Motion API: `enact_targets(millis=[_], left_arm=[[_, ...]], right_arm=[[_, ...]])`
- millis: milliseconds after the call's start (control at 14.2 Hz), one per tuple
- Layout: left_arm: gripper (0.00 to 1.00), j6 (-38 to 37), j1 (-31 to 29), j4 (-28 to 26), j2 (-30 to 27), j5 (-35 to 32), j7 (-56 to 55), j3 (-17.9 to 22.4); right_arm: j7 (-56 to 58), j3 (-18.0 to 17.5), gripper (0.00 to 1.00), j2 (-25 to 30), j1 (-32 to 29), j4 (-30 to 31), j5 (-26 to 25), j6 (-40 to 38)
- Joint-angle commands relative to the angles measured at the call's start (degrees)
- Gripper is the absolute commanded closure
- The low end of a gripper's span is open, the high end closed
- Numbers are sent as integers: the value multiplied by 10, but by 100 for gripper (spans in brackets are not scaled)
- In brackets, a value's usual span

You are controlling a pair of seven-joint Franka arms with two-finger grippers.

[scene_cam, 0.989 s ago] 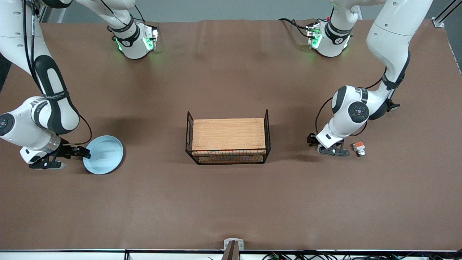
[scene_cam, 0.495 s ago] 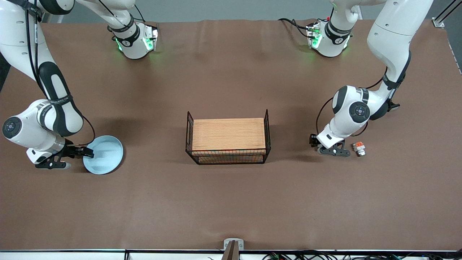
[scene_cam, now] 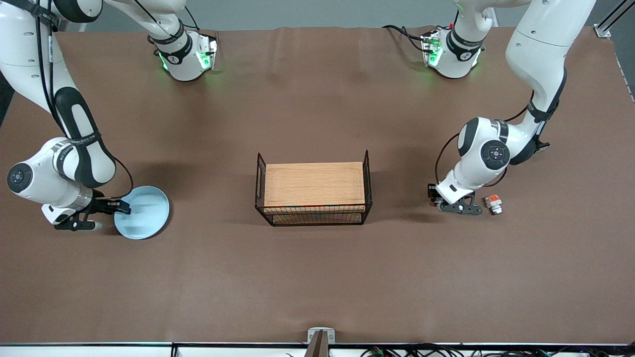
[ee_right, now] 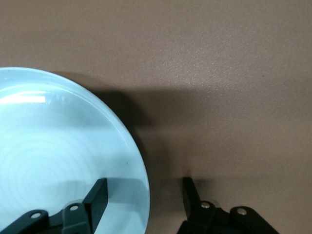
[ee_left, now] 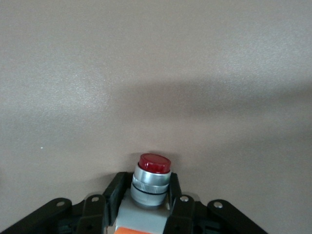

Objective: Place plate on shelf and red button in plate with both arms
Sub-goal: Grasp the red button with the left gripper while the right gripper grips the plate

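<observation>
Looking from the left wrist, the red button (ee_left: 152, 181) is seen pinched by the left gripper (ee_left: 148, 197); from the right wrist, the plate's (ee_right: 44, 156) rim is straddled by the half-open right gripper (ee_right: 144, 197).

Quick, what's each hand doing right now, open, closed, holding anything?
Left hand: shut on the red button, down at the table.
Right hand: open, fingers either side of the plate rim, not clamped yet.

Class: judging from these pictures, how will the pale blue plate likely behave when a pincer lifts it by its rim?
The plate looks rigid and glossy, so probably slippery. Gripped only at the rim by the right pincer, it may tilt. It looks like ceramic, so possibly breakable.
</observation>
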State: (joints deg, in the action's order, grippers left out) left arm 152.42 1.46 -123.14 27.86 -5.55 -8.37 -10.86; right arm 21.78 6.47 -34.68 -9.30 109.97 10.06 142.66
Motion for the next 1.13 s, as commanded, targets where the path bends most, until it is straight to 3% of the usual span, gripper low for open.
enact_targets(millis=[0, 353, 707, 1060], left_arm=[[78, -20, -1, 7, -25, -14, -7, 3], [78, -87, -2, 62, -61, -13, -11, 2], [78, -209, -1, 169, -66, -7, -51, -3], [78, -300, -1, 267, -65, 16, -93, -3]], right_arm=[[9, -8, 62, 1, -9, -7, 11, -18], [5, -8, 97, 3, -7, -10, 11, -22], [1, -8, 100, 7, -4, -32, 11, -28], [-71, -8, 100, 57, 16, -66, 11, -147]])
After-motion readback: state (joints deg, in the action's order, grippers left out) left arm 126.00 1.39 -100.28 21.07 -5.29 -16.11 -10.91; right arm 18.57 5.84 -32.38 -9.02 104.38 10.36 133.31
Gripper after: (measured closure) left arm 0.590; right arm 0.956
